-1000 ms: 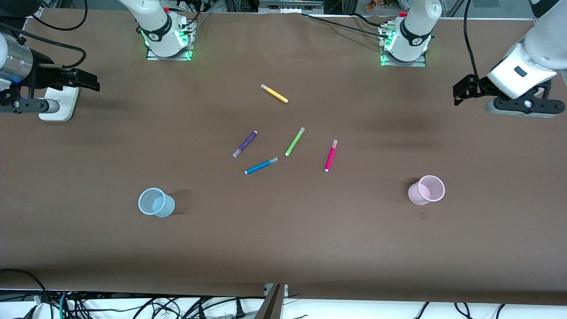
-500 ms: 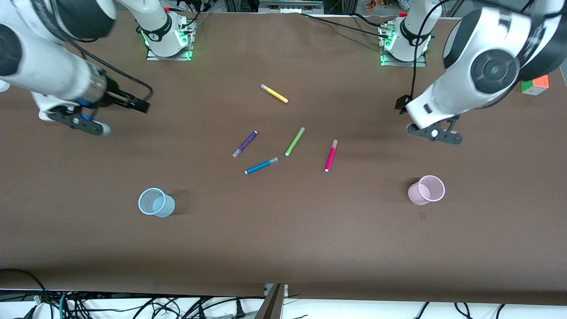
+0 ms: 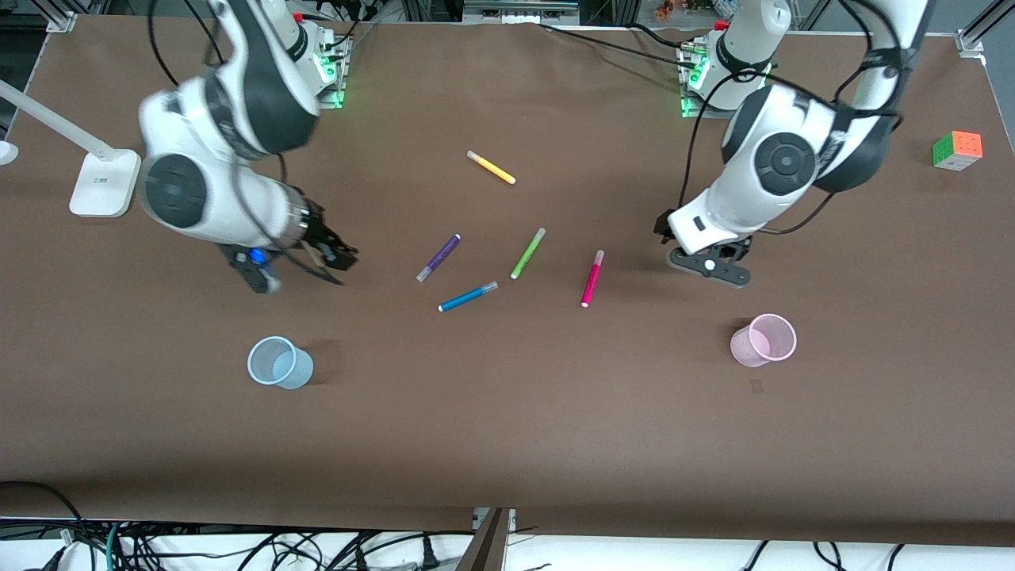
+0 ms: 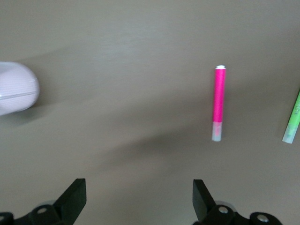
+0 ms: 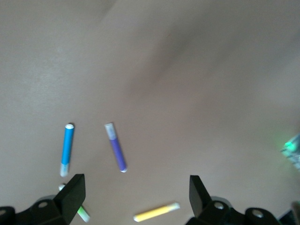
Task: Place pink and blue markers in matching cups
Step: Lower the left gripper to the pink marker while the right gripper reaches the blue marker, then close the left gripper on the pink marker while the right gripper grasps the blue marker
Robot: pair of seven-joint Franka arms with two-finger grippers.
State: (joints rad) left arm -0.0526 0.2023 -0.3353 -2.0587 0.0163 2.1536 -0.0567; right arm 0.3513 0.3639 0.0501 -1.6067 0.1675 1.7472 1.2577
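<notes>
From the front, the pink marker [image 3: 591, 278] and blue marker [image 3: 468, 296] lie flat mid-bench among a purple pen [image 3: 438, 258], a lime-green pen [image 3: 528, 253] and, nearer the arm bases, a yellow pen [image 3: 491, 167]. The pink cup [image 3: 763, 339] stands toward the left arm's end, the blue cup [image 3: 279, 362] toward the right arm's, both nearer the camera than the pens. The left gripper [image 3: 664, 235] hangs over bare bench beside the pink marker; the right gripper [image 3: 339, 255] hangs over bench beside the purple pen.

The left wrist view shows the left gripper's fingers [image 4: 73, 200] spread wide and empty, the pink marker [image 4: 219, 102] ahead.

In the right wrist view the fingers [image 5: 70, 193] are likewise spread, with the blue marker [image 5: 67, 148] ahead.

Both markers look light, stiff and smooth, apt to roll; a pinch across mid-barrel seems safest.
</notes>
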